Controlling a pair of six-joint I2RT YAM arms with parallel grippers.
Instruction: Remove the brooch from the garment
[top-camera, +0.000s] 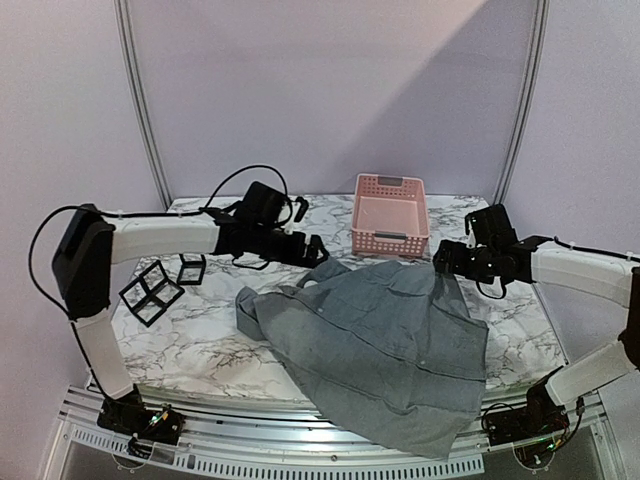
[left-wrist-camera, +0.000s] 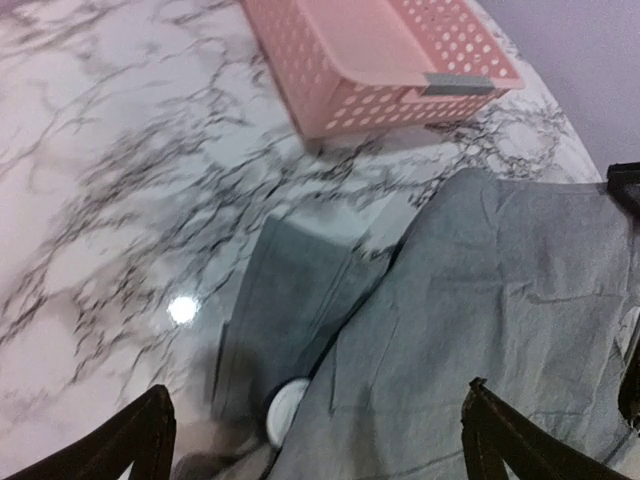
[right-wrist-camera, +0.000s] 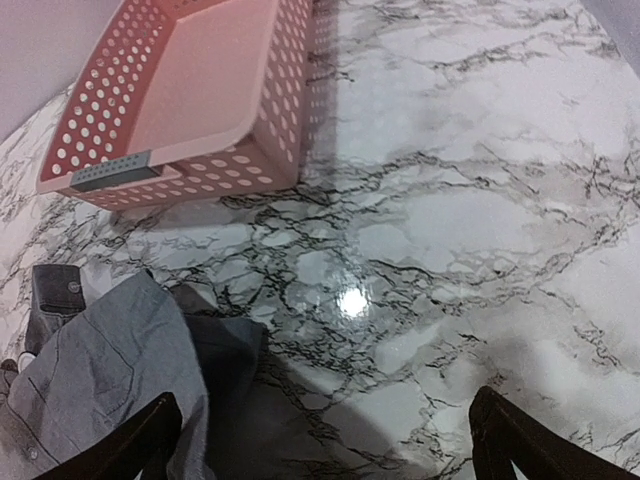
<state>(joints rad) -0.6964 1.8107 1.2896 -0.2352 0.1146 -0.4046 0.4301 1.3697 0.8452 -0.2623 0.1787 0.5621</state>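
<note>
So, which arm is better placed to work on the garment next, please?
Left, probably: the open left claw hangs over the garment near a white round piece; the right claw faces mostly marble table.

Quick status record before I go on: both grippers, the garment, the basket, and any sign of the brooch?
garment: large grey cloth garment, spread rumpled on the marble table
basket: pink perforated plastic basket beyond it, nothing seen inside
left gripper: open, empty, over garment's left collar edge
right gripper: open, empty, by garment's far right corner
brooch: unconfirmed; small white round item at a left fold
</note>
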